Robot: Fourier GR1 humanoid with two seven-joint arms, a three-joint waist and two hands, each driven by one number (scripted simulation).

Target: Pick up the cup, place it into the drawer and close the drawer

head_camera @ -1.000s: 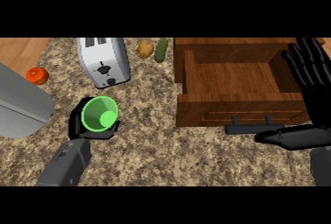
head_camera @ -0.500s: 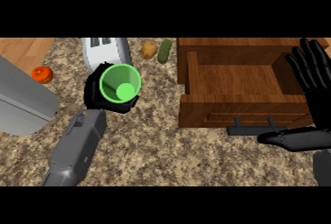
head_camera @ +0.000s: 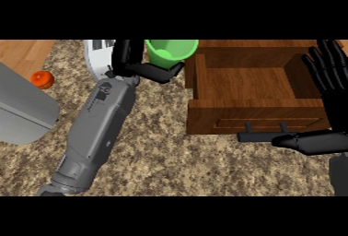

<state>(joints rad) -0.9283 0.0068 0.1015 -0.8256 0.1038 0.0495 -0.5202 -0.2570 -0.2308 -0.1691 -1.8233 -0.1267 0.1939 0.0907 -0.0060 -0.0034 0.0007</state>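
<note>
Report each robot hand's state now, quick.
Left robot hand: shut on the green cup, beside the open drawer.
Right robot hand: open, fingers straight, holding nothing, at the drawer's right side.

L hand (head_camera: 139, 68) gripping cup (head_camera: 171, 51), drawer (head_camera: 253, 87) open

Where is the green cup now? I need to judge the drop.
Head view, top centre: green cup held in the left hand, just left of the open drawer.

Green cup (head_camera: 171, 51) held tilted near top edge, just left of open, brown wooden drawer (head_camera: 253, 87) with dark handle.
</note>
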